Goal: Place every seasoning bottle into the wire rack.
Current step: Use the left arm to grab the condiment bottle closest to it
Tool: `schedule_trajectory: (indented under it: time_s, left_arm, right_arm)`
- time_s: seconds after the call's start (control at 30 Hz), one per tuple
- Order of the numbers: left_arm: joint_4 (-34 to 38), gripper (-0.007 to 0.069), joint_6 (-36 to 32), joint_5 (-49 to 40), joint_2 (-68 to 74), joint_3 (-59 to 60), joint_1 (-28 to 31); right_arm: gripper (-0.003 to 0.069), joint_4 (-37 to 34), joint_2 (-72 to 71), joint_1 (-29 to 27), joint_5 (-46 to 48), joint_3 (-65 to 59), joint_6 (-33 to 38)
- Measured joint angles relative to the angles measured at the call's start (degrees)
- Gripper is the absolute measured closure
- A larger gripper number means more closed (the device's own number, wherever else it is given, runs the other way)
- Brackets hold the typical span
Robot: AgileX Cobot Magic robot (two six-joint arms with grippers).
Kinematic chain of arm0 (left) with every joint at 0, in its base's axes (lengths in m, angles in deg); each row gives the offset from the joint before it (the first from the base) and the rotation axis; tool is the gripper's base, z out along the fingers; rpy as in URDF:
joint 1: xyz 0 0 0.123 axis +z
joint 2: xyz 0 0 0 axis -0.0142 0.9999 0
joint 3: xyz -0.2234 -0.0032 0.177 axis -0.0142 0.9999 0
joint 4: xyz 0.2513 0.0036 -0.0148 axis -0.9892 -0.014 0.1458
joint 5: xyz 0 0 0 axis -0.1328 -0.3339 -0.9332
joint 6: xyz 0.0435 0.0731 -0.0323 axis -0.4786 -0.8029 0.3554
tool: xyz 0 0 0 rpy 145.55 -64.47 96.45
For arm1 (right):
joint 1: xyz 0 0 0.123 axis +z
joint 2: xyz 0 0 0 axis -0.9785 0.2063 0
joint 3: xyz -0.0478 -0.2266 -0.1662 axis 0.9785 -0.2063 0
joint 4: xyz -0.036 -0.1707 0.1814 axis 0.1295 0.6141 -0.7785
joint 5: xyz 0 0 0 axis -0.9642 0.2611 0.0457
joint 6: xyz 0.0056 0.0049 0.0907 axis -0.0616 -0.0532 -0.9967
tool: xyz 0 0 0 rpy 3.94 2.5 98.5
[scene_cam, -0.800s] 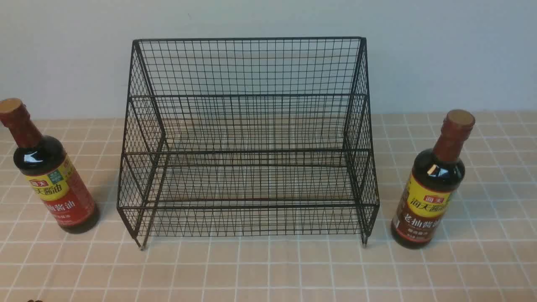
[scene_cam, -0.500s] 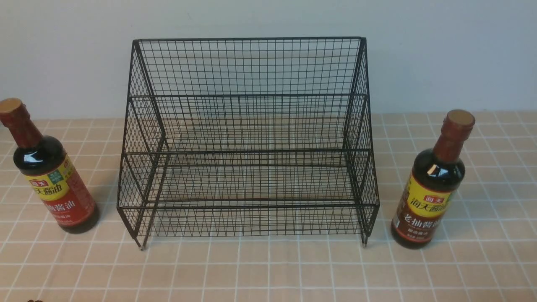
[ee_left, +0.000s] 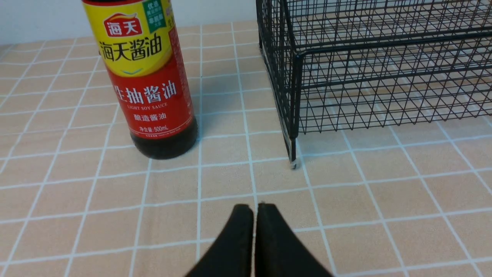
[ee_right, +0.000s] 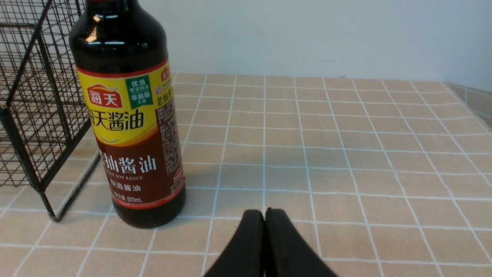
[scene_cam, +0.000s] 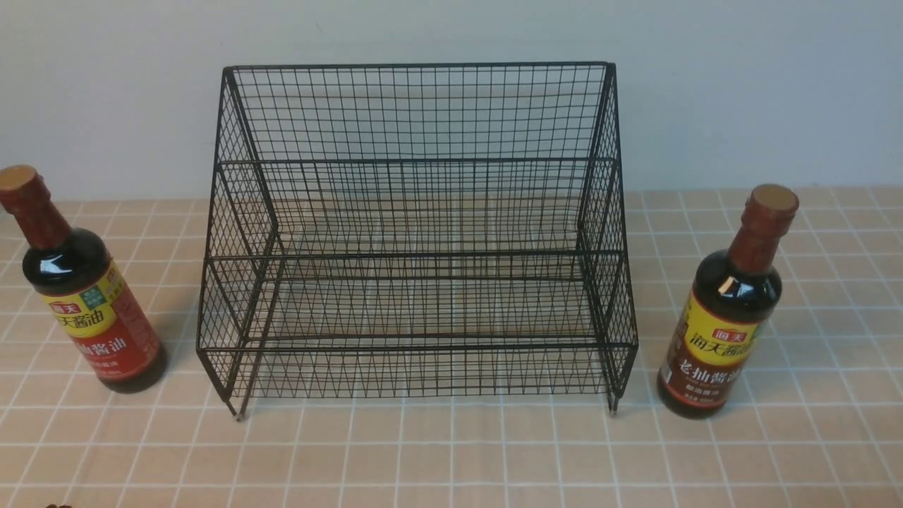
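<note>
The black wire rack stands empty at the table's middle, against the wall; it also shows in the left wrist view and the right wrist view. The yellow-and-red bottle stands upright left of the rack, seen close in the left wrist view. The yellow-and-brown bottle stands upright right of the rack, seen close in the right wrist view. My left gripper is shut and empty, short of its bottle. My right gripper is shut and empty, short of its bottle. Neither gripper shows in the front view.
The table wears a tan cloth with a white grid. A pale wall rises right behind the rack. The table's right edge shows in the right wrist view.
</note>
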Motion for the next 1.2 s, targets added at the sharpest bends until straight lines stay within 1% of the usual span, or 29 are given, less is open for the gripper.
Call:
schedule_trajectory:
  time_s: [0.1, 0.23, 0.27, 0.3, 0.37, 0.4, 0.43, 0.5, 0.6, 0.67, 0.7, 0.77, 0.8, 0.83, 1.0, 1.07, 1.1, 1.2]
  left_arm:
    - [-0.19, 0.0631, 0.37, 0.84, 0.0, 0.14, 0.0]
    - [4.45, 0.0631, 1.94, 6.47, 0.0, 0.27, 0.0]
    - [6.51, 0.0631, 2.46, 10.29, 0.0, 0.27, 0.0]
    - [7.35, 0.0631, 2.59, 11.73, 0.0, 0.27, 0.0]
    - [9.33, 0.0631, 3.04, 18.02, 0.0, 0.27, 0.0]
    - [9.54, 0.0631, 3.04, 19.12, 0.0, 0.27, 0.0]
    - [11.18, 0.0631, 3.27, 23.78, 0.0, 0.27, 0.0]
    - [13.04, 0.0631, 3.28, 29.4, 0.0, 0.27, 0.0]
    - [14.68, 0.0631, 1.56, 42.1, 0.12, 0.27, 0.0]
    - [15.13, 0.0631, -0.3, 47.66, 1.88, -0.07, 0.0]
    - [15.13, 0.0631, -0.3, 47.85, 1.88, -0.2, 0.0]
    - [15.36, 0.0631, -2.61, 47.39, 6.77, -3.14, 0.0]
    - [15.4, 0.0631, -3.89, 45.73, 10.52, -5.42, 0.0]
    - [15.4, 0.0631, -4.1, 45.54, 11.1, -6.21, 0.0]
    - [15.4, 0.0616, -8.44, 43.83, 27.84, -15.96, 0.0]
    - [15.47, 0.0573, -10.2, 43.83, 35.65, -19.97, 0.0]
    - [15.47, 0.0568, -10.26, 43.9, 36.85, -20.56, 0.0]
    - [16.9, 0.0459, -10.83, 45.56, 44.67, -24.35, 0.0]
  right_arm:
    - [0.0672, 0.0, 0.0, 0.0, 0.0, 0.0, 0.0]
    - [0.0672, 0.0, 0.0, 0.0, 0.0, 0.0, 0.0]
    - [0.0672, 0.0, 0.0, 0.0, 0.0, 0.0, 0.0]
    - [0.0672, 0.0, 0.0, 0.0, 0.0, 0.0, 0.0]
    - [0.0672, 0.0, 0.0, 0.0, 0.0, 0.0, 0.0]
    - [0.0672, 0.0, 0.0, 0.0, 0.0, 0.0, 0.0]
    - [0.0672, 0.0, 0.0, 0.0, 0.0, 0.0, 0.0]
    - [0.0672, 0.0, 0.0, 0.0, 0.0, 0.0, 0.0]
    - [0.0672, 0.0, 0.0, 0.0, 0.0, 0.0, 0.0]
    - [0.0672, 0.0, 0.0, 0.0, 0.0, 0.0, 0.0]
    - [0.0672, 0.0, 0.0, 0.0, 0.0, 0.0, 0.0]
    - [0.0672, 0.0, 0.0, 0.0, 0.0, 0.0, 0.0]
    - [0.0672, 0.0, 0.0, 0.0, 0.0, 0.0, 0.0]
    - [0.0672, 0.0, 0.0, 0.0, 0.0, 0.0, 0.0]
    - [0.0672, 0.0, 0.0, 0.0, 0.0, 0.0, 0.0]
    - [0.0672, 0.0, 0.0, 0.0, 0.0, 0.0, 0.0]
    - [0.0672, 0.0, 0.0, 0.0, 0.0, 0.0, 0.0]
    - [0.0672, 0.0, 0.0, 0.0, 0.0, 0.0, 0.0]
